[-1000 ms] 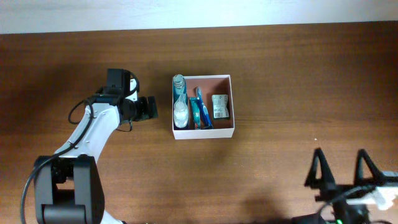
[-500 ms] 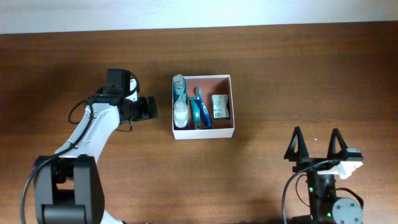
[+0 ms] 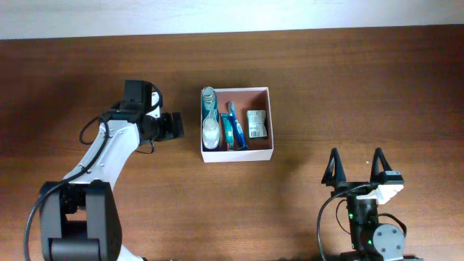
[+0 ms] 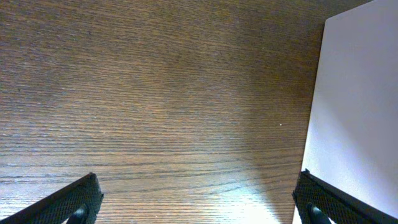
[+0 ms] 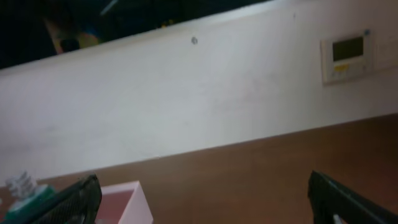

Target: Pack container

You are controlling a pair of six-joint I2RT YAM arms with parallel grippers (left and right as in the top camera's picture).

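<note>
The container (image 3: 271, 119), a square white-walled box with a pinkish-brown inside, sits mid-table. It holds a clear bottle (image 3: 209, 123), a blue toothbrush packet (image 3: 233, 129) and a small green-and-white packet (image 3: 256, 124). My left gripper (image 3: 178, 125) is open and empty just left of the container's left wall, which shows white in the left wrist view (image 4: 354, 106). My right gripper (image 3: 356, 168) is open and empty, level near the front right, apart from the container. The container's corner also shows in the right wrist view (image 5: 134, 199).
The wooden table (image 3: 348, 87) runs to a white wall at the back (image 5: 199, 106). A wall panel (image 5: 346, 56) hangs at the right of that wall.
My right arm has moved left and further onto the table, its fingers still spread. The left arm and the container's contents have not moved.
</note>
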